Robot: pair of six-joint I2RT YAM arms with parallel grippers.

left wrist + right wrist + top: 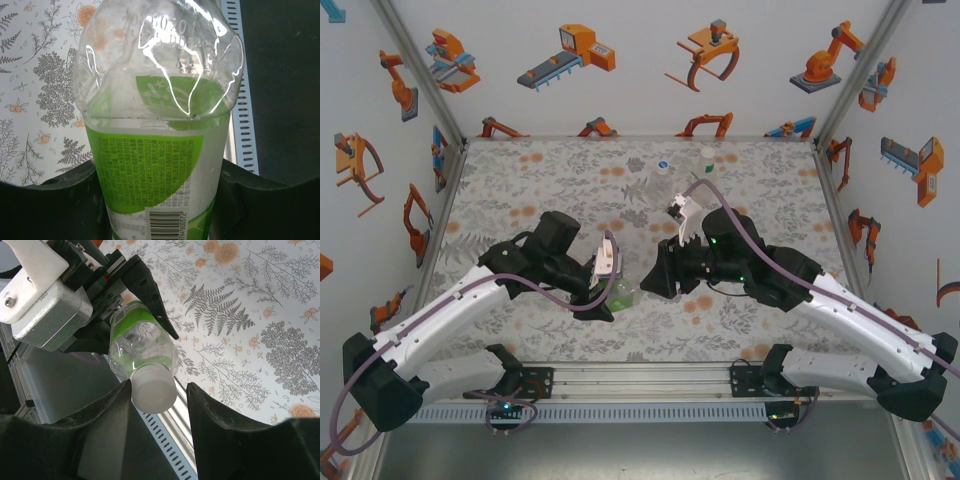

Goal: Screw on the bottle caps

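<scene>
White arm shells, black joints, purple cables, grey metal wrist block, white screwed bracket, black tapered right claw

— Is anything reading on the clear plastic bottle with the green-and-white paper label?
— Its fine print is blurring. Under the black barcode, cut-off digits are showing, roughly 764 600572. Raised characters on the base are glinting, illegible.

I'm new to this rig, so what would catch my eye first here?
The left end effector grips a green-labelled bottle at the centre, and the right end effector straddles its white cap. Two more bottles stand farther back.
</scene>
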